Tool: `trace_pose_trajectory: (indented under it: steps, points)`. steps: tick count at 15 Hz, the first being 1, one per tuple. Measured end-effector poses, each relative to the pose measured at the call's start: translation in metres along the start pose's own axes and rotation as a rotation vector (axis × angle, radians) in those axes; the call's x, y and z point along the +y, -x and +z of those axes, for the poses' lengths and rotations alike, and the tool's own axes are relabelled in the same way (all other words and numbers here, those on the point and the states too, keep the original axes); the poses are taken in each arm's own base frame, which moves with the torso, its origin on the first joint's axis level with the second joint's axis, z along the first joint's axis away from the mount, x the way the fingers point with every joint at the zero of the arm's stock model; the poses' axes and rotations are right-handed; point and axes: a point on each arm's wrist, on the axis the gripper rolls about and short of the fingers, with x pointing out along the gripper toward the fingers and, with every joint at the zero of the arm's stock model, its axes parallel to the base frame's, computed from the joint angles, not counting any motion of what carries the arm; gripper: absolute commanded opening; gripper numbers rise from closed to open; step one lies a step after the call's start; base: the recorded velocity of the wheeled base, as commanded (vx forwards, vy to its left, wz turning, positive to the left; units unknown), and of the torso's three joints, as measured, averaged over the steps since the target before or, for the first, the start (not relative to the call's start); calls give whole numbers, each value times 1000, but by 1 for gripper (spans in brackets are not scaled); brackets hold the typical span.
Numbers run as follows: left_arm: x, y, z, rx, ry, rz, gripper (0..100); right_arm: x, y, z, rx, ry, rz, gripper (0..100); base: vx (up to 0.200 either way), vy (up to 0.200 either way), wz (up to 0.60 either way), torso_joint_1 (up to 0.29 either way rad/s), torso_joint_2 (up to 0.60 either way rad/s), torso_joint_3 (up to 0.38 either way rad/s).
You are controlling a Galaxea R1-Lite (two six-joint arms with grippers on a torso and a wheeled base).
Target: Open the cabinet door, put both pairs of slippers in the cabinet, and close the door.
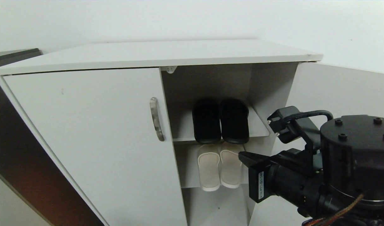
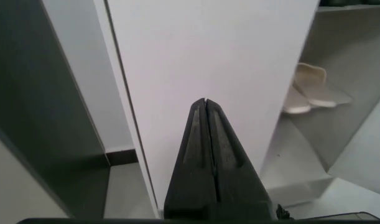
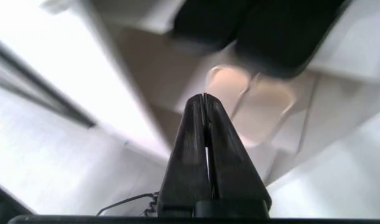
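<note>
The white cabinet has its left door closed and its right door swung wide. A black pair of slippers lies side by side on the upper shelf. On the shelf below rests a cream pair of slippers. My right gripper hovers just in front of the open compartment, level with the cream pair, and in the right wrist view it is shut and empty, with both pairs beyond it. My left gripper is shut and empty, facing the closed door.
A metal handle runs down the closed door's inner edge. The bottom compartment below the cream pair holds nothing. A dark panel stands to the cabinet's left, and a white wall lies behind.
</note>
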Motion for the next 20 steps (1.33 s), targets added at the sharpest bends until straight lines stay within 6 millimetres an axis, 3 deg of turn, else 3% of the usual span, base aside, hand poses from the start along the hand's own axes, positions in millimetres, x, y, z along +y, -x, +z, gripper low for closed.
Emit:
trace_pose_trajectory:
  steps: [13, 20]
  points:
    - [0, 0, 0, 0, 0, 1, 0, -1, -2, -4, 13, 4, -3, 0, -200, 0, 0, 1, 4, 4]
    - [0, 0, 0, 0, 0, 0, 0, -3, -4, -7, 24, 11, -11, 0, 0, 0, 0, 0, 0, 0]
